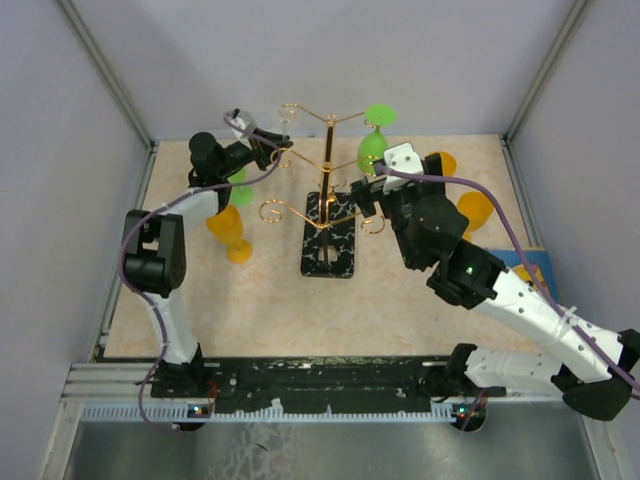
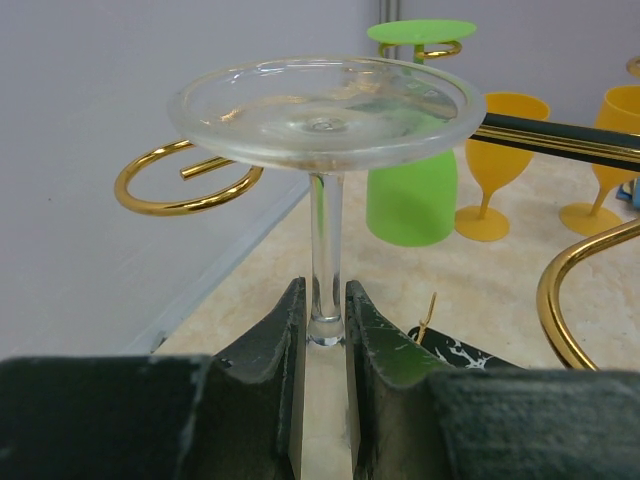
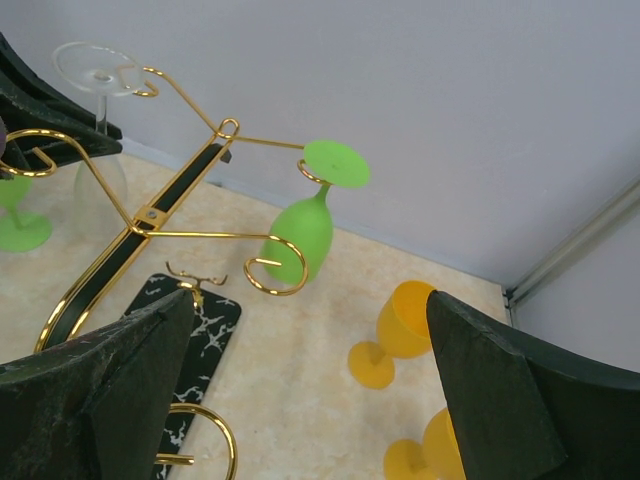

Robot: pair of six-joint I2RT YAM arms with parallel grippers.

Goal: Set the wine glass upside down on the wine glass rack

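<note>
Wine glass (image 2: pixel 322 110), clear, is held upside down in the left gripper (image 2: pixel 325 322), foot up and bowl below the fingers. The jaws stand narrow, pinched on the thin stem well below the wide round foot. From the left wrist view the foot sits straight above the fingers. A curled gold arm end of the wine glass rack (image 2: pixel 186 186) shows just behind it and to the left. From the right wrist view that curl overlaps the edge of the foot. I cannot tell whether the stem is inside the hook or only beside it.

Beyond the left gripper a green glass (image 2: pixel 411 195) hangs foot up from another rack arm. Past it two orange glasses (image 2: pixel 497 160) stand on the table (image 2: pixel 500 290).

The right gripper (image 3: pixel 312 300) has its jaws spread wide with nothing between them. It is on the other side of the rack's pole from the left gripper. Ahead of its fingers the rack's pole (image 3: pixel 150 215) slants across the view. The hanging green glass is straight ahead and the rack's black, white-veined base (image 3: pixel 205 320) is below and to the left. To the right in its view the same two orange glasses stand near the corner.

From above, both grippers are up close to the rack, one on each side.
</note>
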